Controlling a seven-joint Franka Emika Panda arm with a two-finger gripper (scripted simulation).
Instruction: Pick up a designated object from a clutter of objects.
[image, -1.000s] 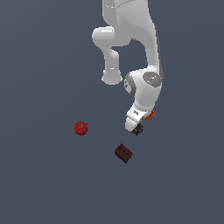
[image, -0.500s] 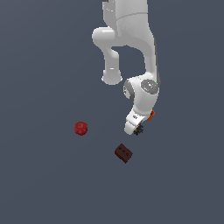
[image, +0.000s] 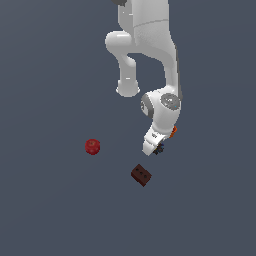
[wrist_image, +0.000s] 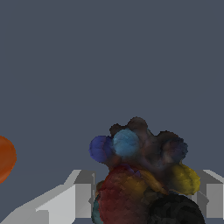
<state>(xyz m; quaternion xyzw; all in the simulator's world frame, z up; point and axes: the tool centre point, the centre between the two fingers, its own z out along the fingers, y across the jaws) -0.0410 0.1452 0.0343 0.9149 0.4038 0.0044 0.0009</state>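
Wrist view fills in what the exterior view hides: the dark spiky clump with blue, yellow and dark red lobes sits right between the two grey fingers of the claw. One finger stands on each side of the clump, jaws partly open, flanking it closely. Whether the pads press the clump cannot be told, so a firm hold is not confirmed. At the frame edge of the wrist view a slice of the small orange cup shows, apart from the clump, off to one side of the claw.

Exterior view shows the clump only as a small dark spiky bit poking out at the tip of the claw, mostly hidden by the white hand. The orange cup peeks out just behind the hand, on the exterior view's right of the claw. Only this view shows the brown brick with holes, lying on the dark grey surface near the claw, below it in the picture. The red round ball lies well apart from the claw, toward the exterior view's left.

The white Panda arm comes down from the top of the frame, bends at the wrist joint, and the hand points down with a tilt toward the exterior view's left, its tip low at the clump.
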